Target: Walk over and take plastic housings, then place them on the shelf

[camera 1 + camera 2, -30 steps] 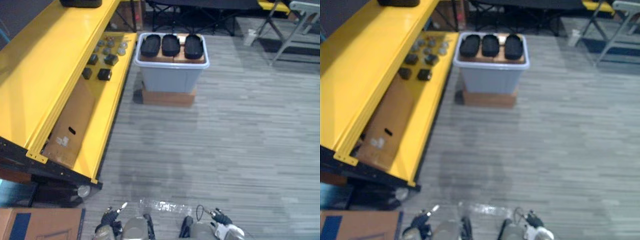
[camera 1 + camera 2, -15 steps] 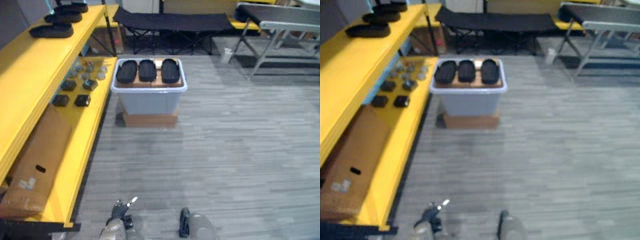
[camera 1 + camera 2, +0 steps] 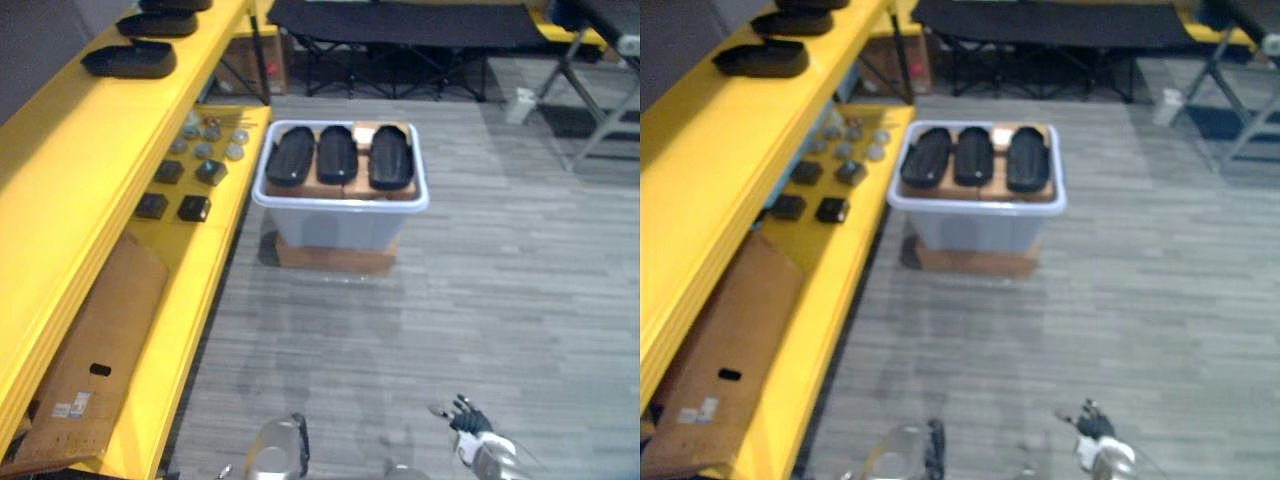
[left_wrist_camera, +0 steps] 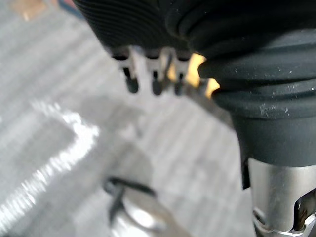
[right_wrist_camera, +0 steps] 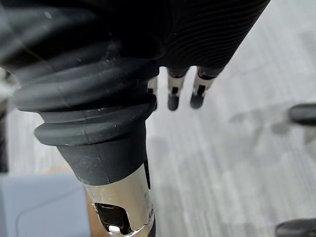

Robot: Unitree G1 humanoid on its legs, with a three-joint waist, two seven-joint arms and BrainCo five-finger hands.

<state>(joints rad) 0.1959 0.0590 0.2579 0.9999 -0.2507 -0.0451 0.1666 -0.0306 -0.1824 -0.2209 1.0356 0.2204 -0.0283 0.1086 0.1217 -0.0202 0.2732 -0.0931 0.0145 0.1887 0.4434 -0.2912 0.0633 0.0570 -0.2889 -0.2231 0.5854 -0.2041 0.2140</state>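
Matt black plastic housings [image 3: 338,155], glossy yellow shelf [image 3: 80,170] (painted metal)

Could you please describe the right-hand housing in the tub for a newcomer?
Beside the long yellow shelf, a pale grey tub sits on a brown box. Three black oval housings lie side by side in it; yours is the housing farthest from the shelf.

Three black housings [image 3: 338,157] lie side-by-side atop bin [image 3: 340,225].

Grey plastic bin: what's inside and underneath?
Three black oval plastic housings lie side by side on brown cardboard near its rim; anything deeper is covered. A flat brown box sits underneath.
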